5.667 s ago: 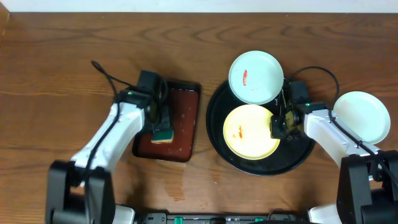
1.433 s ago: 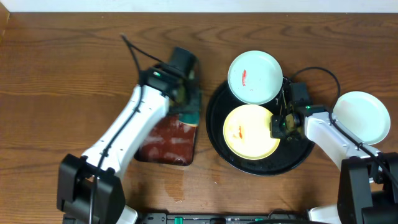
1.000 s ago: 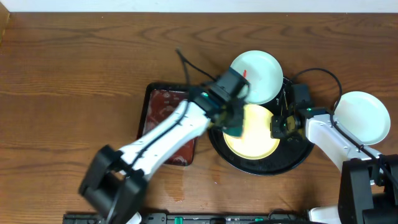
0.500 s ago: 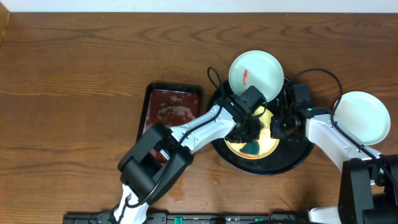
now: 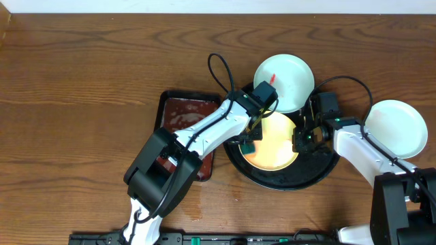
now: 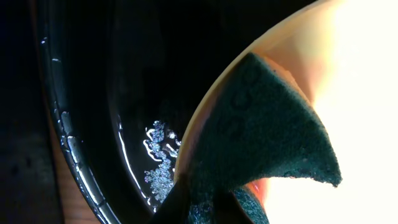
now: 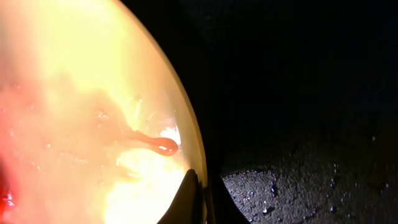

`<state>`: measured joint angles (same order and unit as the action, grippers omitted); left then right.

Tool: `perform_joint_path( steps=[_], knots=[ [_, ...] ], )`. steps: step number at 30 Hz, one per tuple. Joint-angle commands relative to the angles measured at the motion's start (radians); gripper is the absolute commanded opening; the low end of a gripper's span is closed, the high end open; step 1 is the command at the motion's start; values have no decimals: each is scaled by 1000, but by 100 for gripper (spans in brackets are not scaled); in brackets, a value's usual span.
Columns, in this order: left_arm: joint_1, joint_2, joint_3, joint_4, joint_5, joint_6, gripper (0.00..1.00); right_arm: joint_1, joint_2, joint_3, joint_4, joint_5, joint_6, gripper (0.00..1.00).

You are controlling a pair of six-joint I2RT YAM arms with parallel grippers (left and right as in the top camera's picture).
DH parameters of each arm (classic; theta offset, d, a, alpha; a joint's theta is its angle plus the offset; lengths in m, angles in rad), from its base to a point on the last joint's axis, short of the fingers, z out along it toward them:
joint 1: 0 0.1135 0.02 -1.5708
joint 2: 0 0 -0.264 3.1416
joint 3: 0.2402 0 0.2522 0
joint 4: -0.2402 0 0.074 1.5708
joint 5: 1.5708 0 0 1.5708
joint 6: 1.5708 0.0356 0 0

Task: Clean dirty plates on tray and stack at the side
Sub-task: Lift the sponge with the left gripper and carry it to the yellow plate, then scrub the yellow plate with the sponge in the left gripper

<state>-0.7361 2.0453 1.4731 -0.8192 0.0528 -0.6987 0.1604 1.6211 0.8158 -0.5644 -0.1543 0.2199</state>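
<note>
Swung over from the red-brown tray, the left gripper, clamped on the sponge, is scrubbing the yellow plate inside the black tray; the right gripper is pinching that plate's rim, probably steadying it; at the tray's far rim a smeared white plate is waiting.

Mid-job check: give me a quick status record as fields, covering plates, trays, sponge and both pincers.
left pincer: shut on green sponge, sponge on left edge of yellow plate
right pincer: shut on yellow plate's right rim
yellow plate: on black tray; red smear watered down, not gone
smeared white plate: overlaps black tray's far rim
clean white plate: on table, right of black tray, no smear visible
red-brown tray: left of black tray, wet
</note>
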Motion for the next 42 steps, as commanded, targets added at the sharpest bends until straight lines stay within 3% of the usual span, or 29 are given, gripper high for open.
perform_joint_path(
  steps=[1,9,17,23,33,37,42],
  knots=[
    [22,49,-10,20,-142,13,7,-2,34,-34,-13,71,-8,1],
    [-32,84,-15,198,283,13,7,-2,34,-34,-14,71,-8,1],
    [-101,84,-15,296,463,15,8,-2,34,-34,-14,71,-8,1],
    [-105,84,-16,286,427,68,8,-2,34,-34,-15,71,-8,1],
    [-37,78,-6,-24,-129,66,7,-2,34,-34,-15,71,-8,1],
    [8,78,20,-74,-249,62,8,-2,34,-34,-15,71,-8,1],
    [43,78,66,-111,-267,62,8,-2,34,-34,-15,71,-8,1]
  ],
)
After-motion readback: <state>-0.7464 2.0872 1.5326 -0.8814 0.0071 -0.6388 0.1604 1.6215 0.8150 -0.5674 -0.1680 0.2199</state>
